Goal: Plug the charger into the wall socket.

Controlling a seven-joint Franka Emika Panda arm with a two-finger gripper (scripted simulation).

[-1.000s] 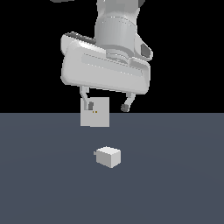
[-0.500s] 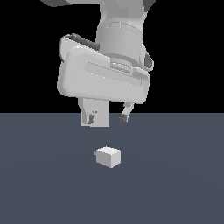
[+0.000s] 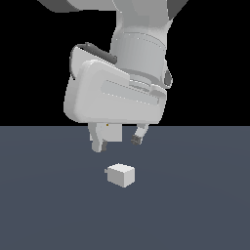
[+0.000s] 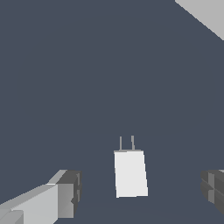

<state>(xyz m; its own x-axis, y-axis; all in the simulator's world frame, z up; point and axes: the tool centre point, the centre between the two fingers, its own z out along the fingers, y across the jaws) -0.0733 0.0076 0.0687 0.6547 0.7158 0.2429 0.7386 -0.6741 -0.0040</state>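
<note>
Gripper (image 3: 118,142) jaws wide, empty, hovering above the charger (image 3: 121,175) lying on the floor near the wall socket (image 3: 113,132); looks light, rigid: grip flat sides, avoid thin prongs.

Charger (image 4: 130,173) lies between spread tool (image 4: 142,192) fingers (image 4: 65,192), apparently untouched.

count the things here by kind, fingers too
charger: 1
socket: 1, mostly hidden behind the hand
fingers: 2, spread apart above the charger, holding nothing
total: 4
</note>
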